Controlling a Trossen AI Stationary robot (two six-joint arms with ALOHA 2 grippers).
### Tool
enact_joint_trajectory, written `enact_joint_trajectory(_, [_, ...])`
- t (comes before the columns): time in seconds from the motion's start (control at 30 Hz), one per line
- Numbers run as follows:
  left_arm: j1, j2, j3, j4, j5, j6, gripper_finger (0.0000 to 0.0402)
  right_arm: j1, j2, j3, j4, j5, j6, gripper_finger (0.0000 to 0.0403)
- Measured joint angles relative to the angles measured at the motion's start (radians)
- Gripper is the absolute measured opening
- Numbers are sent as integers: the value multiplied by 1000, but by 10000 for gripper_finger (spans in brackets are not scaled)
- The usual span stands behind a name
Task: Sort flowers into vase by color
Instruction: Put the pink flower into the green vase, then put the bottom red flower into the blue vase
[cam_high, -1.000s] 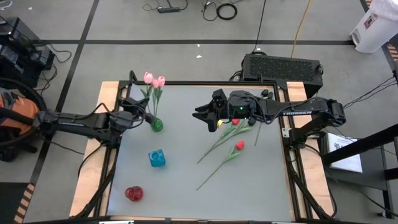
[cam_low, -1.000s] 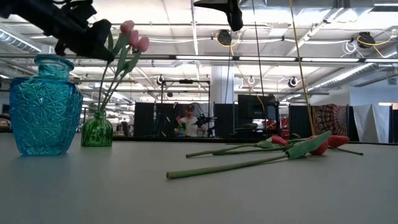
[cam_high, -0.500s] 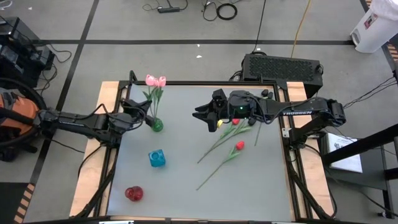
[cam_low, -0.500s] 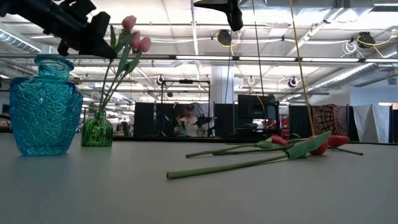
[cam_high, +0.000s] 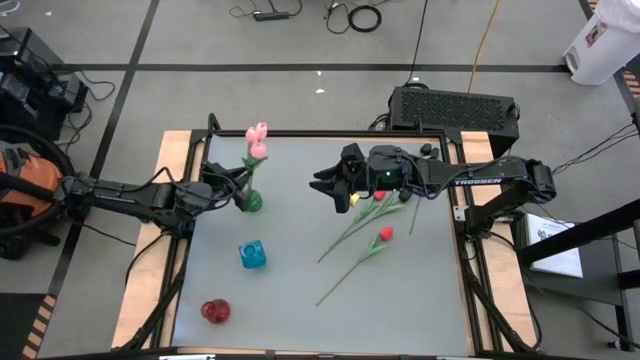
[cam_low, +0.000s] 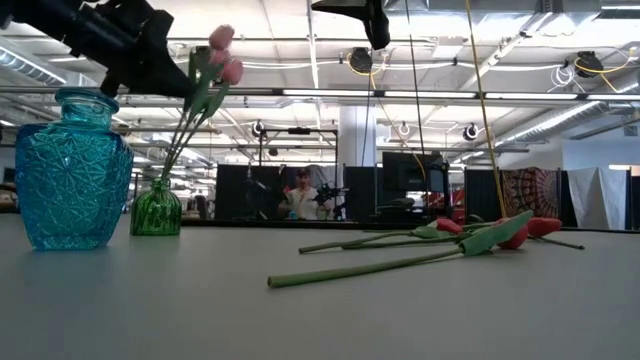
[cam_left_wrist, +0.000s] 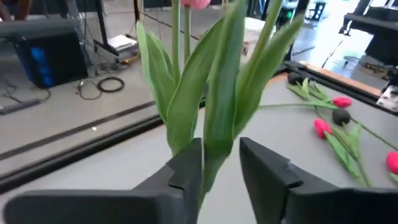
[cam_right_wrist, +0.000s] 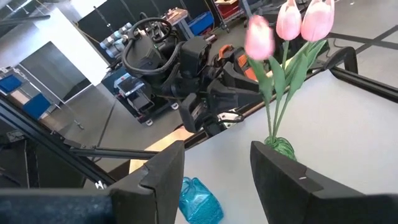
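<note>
**Left pincer lets go of the pink tulips**

The left pincer (cam_left_wrist: 221, 163) has just parted around the pink tulips (cam_high: 256, 140), which now lean rightward in the green vase (cam_high: 252, 201) at the worktop's (cam_high: 420, 300) far left. Pink looks sorted. The right pincer (cam_right_wrist: 214, 163) hangs released over the red tulips (cam_high: 381, 215); near-right worktop is free.

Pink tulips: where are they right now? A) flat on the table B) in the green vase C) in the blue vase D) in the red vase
B: the pink tulips have their stems down in the green vase, while the blue vase and the red vase hold no flowers.
</note>
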Motion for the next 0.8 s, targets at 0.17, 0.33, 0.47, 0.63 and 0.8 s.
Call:
enact_joint_trajectory(0.17, [0,-2,13,-62,48,-25,156,0,0,0,-9,0,-7,176])
enact_joint_trajectory(0.33, [0,-2,83,-162,94,-25,164,0,0,0,-42,0,-14,176])
enact_joint_trajectory(0.47, [0,-2,159,-258,128,-23,164,0,0,0,-120,-3,1,176])
enact_joint_trajectory(0.63, [0,-2,236,-307,189,-24,164,1,-3,0,-216,-12,68,176])
enact_joint_trajectory(0.8, [0,-2,298,-305,274,-24,164,2,-3,0,-344,-64,193,176])
